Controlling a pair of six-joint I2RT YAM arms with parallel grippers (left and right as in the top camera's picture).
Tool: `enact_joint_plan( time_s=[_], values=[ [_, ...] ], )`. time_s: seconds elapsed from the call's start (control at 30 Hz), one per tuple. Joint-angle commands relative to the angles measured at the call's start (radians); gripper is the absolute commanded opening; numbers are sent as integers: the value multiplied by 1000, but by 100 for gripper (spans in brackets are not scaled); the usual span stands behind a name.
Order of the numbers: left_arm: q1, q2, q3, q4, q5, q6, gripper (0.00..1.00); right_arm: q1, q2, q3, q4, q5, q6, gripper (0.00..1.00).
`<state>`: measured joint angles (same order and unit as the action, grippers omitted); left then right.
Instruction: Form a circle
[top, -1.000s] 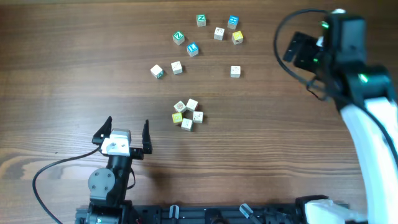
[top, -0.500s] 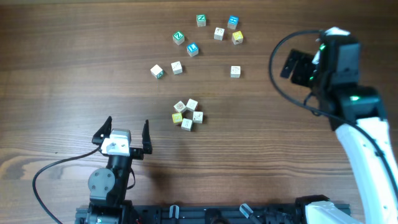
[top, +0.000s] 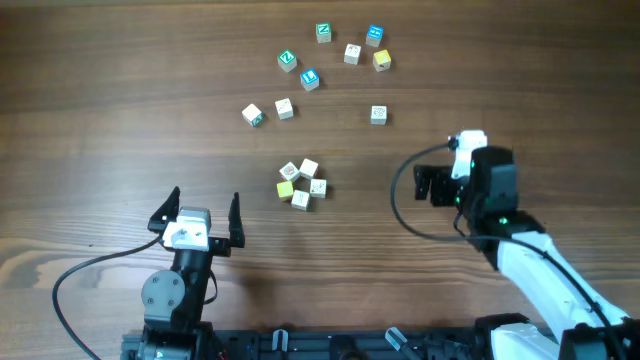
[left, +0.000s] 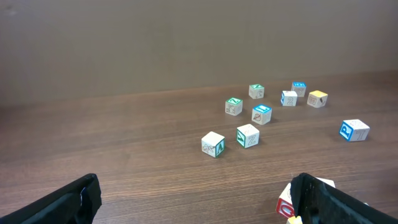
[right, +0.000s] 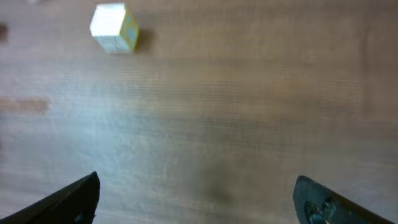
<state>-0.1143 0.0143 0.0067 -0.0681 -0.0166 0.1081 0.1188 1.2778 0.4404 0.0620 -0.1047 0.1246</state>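
Circle (top: 301, 184) looks all but made, judging from overhead: five small letter cubes, four cream and one yellow, sit closed up around a tiny gap. The left pincer (top: 205, 196) stands released and empty, with the ring a little ahead of it and to its right. The right pincer (top: 428, 186) is likewise spread and holds nothing, the ring well off to its left. Beyond the ring, farther from both pincers, loose cubes (top: 310, 77) with green, blue and yellow faces lie scattered on the surface (top: 100, 100); whether any should join I cannot tell. In the left wrist view a finger (left: 348, 199) hides most of the ring, with only a red-lettered corner showing. The right wrist view is blurred and shows one lone cube (right: 114, 27).
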Motion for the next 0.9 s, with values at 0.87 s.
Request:
enact_joint_plan(
  time_s=[0.87],
  values=[
    [10, -8, -1, -7, 16, 16, 100, 4, -581, -435, 273, -50, 6, 100]
  ],
)
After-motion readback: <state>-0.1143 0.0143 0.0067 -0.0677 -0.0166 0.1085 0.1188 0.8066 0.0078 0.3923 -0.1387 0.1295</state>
